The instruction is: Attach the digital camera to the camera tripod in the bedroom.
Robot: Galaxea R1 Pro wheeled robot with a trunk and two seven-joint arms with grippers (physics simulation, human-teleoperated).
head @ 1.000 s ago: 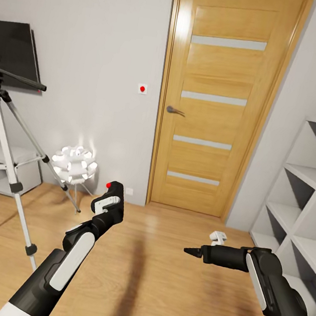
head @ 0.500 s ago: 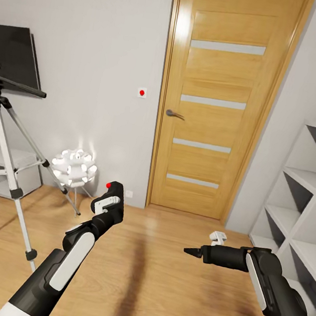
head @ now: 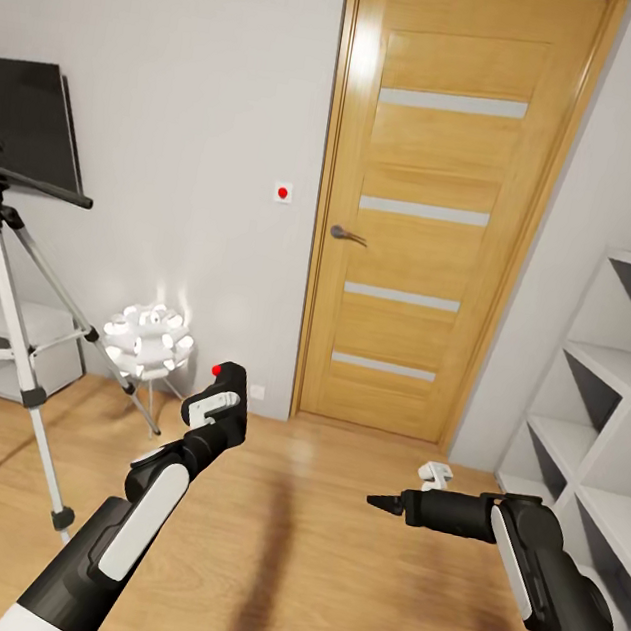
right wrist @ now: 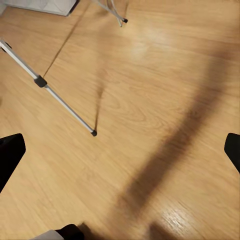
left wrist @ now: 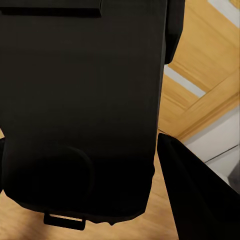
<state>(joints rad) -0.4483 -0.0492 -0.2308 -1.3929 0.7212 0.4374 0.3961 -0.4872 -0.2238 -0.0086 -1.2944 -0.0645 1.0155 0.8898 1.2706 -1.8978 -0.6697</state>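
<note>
Grey-white walls and a pale, smooth wood-plank floor [head: 320,559] frame one oak door [head: 437,212] with four frosted strips. At the right stands a white cube shelf [head: 603,419]; at the far left one camera tripod [head: 10,331], silver tubular legs with black joints, its long pan handle level. Near it glows one spiky white ball lamp [head: 148,339]. The left arm is bent upward, its left hand [head: 220,397] clenched on the boxy black digital camera [head: 226,383]. The right arm lies level, its right hand [head: 381,502] released, fingers spread.
</note>
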